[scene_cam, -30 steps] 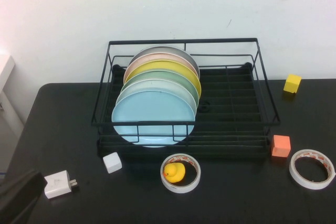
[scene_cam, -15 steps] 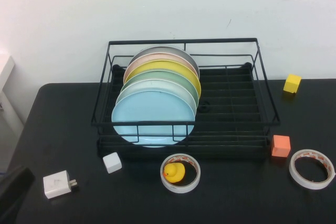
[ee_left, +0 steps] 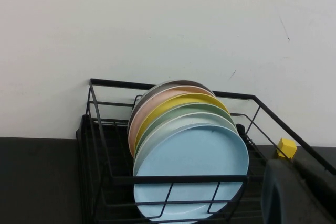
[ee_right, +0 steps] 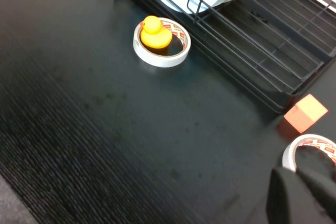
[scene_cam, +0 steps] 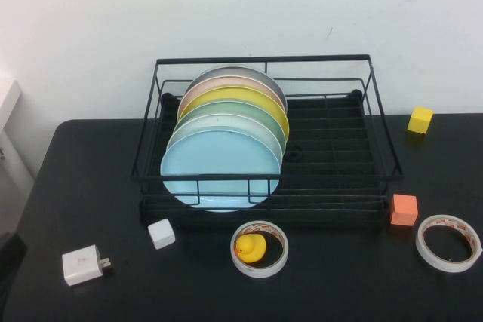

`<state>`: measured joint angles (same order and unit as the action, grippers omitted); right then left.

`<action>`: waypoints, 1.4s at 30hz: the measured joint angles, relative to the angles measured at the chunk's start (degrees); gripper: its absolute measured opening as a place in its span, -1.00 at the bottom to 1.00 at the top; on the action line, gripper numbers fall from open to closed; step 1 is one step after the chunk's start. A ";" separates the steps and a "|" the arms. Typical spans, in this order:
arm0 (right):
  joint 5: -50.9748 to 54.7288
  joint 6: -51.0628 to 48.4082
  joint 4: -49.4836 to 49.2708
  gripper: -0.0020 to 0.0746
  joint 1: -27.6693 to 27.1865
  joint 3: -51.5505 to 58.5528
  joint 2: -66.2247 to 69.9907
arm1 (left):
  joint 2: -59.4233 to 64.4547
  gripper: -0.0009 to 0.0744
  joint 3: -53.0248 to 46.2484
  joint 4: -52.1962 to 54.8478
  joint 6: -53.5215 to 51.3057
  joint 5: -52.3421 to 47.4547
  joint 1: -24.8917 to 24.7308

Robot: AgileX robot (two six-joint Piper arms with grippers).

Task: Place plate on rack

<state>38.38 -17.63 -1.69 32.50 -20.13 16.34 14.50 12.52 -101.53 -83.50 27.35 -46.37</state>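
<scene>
The sky-blue plate (scene_cam: 219, 167) stands upright in the front slot of the black wire rack (scene_cam: 324, 178), ahead of a row of several other plates. It also shows in the left wrist view (ee_left: 191, 169), behind the rack's front rail (ee_left: 100, 129). My left gripper (ee_left: 294, 174) is shut and empty, well back from the rack; only a dark sliver of that arm (scene_cam: 6, 262) shows at the high view's lower left edge. My right gripper (ee_right: 307, 174) is shut and empty, well back from a tape roll (ee_right: 310, 150) to the right of the rack.
In front of the rack are a white cube (scene_cam: 161, 233), a white plug adapter (scene_cam: 83, 264) and a tape roll holding a yellow duck (scene_cam: 259, 248). On the right are an orange cube (scene_cam: 404, 210), a second tape roll (scene_cam: 448, 242) and a yellow cube (scene_cam: 420, 120).
My left arm has drawn back toward the lower left corner of the high view and has almost left it. The plates and the rack have not moved.
</scene>
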 joint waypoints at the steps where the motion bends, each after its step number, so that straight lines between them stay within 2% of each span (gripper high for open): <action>1: -0.11 0.00 0.00 -0.94 0.00 0.00 0.00 | 0.00 -0.98 0.00 -0.09 0.00 0.02 0.00; 16: -0.09 0.00 -0.07 -0.94 0.00 0.00 0.00 | -1.05 -0.98 0.00 -0.09 0.00 -0.14 1.06; 19: -0.13 0.00 -0.07 -0.94 0.00 0.00 0.00 | -3.28 -0.98 0.00 -0.09 -0.68 -0.45 6.22; 22: -0.13 0.00 -0.07 -0.95 0.00 0.00 0.00 | -5.24 -0.98 -0.67 -0.09 -4.29 -1.58 13.45; 27: -0.13 0.00 -0.07 -0.95 0.00 0.00 0.00 | -7.31 -0.98 -3.23 0.02 -8.23 -10.58 25.70; 32: -0.13 0.00 -0.07 -0.95 0.00 0.00 0.00 | -7.45 -0.98 -4.68 0.60 -11.08 -16.14 32.18; 37: -0.13 0.00 -0.07 -0.95 0.00 0.00 0.00 | -7.45 -0.98 -6.35 1.19 -10.49 -16.51 34.47; 39: -0.13 0.00 -0.07 -0.95 0.00 0.00 0.00 | -8.09 -0.98 -6.78 8.38 -3.10 -17.06 34.58; 40: -0.13 0.00 -0.07 -0.95 0.00 0.00 0.00 | -8.72 -0.98 -6.88 16.12 1.97 -17.45 34.86; 42: -0.13 0.00 -0.07 -0.95 0.00 0.00 0.00 | -9.83 -0.98 -7.02 36.46 19.85 -19.26 35.41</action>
<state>38.25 -17.63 -1.76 32.50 -20.13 16.34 4.67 5.51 -65.07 -63.65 8.08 -10.96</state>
